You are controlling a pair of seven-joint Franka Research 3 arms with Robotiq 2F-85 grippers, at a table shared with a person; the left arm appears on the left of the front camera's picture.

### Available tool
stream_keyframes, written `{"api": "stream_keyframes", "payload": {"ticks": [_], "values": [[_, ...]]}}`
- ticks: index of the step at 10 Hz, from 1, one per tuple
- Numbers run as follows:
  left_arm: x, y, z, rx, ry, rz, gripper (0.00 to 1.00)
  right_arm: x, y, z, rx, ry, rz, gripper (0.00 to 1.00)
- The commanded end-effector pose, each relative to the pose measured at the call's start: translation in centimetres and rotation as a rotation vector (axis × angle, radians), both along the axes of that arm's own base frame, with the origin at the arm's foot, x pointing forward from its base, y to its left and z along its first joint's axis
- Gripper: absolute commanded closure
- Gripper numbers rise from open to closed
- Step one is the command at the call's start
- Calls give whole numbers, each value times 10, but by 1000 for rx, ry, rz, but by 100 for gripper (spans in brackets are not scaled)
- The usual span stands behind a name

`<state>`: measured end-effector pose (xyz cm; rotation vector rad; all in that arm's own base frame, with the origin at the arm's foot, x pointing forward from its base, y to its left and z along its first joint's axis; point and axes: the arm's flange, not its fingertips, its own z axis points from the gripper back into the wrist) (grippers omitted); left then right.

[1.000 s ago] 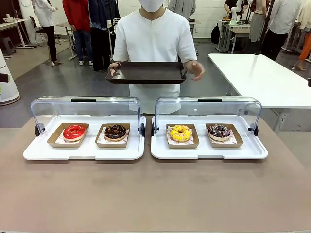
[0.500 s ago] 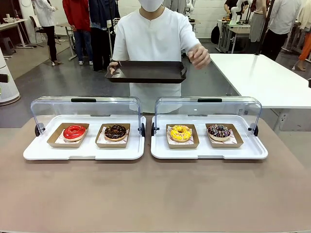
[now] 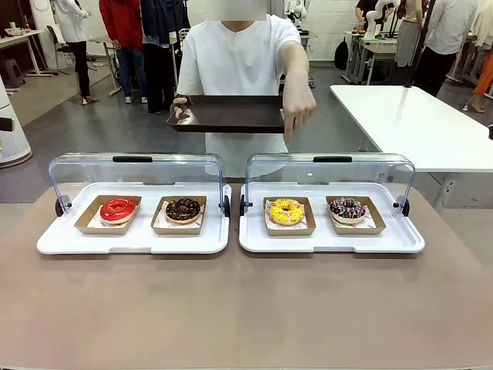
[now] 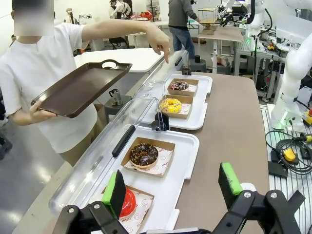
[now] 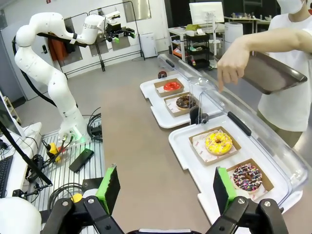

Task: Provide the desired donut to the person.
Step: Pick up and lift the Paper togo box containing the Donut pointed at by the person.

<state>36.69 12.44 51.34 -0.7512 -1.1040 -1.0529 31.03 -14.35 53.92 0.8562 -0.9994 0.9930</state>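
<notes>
The person [image 3: 239,69] points a hand [image 3: 299,104] down at the yellow donut [image 3: 286,210], one o'clock across the table, with a tray [image 3: 227,114] held ready for it. The left gripper [image 4: 172,183] and right gripper [image 5: 165,187] gape wide, empty.

You see a brown table [image 3: 246,308], two white trays directly on it, left tray [image 3: 131,248] at your 11 o'clock, right tray [image 3: 331,248] at 1 o'clock, side by side, just apart, clear lids [image 3: 135,176] raised along their 12 o'clock edges
</notes>
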Motion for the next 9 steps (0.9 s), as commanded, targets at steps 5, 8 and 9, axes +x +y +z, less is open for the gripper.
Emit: {"api": "stream_keyframes", "payload": {"ticks": [5,8,9], "values": [[1,0,0,-3,-8,5,0,0,0,1,13,-7,5,0],[1,0,0,-3,-8,5,0,0,0,1,13,-7,5,0],[1,0,0,-3,-8,5,0,0,0,1,13,-7,5,0]]}}
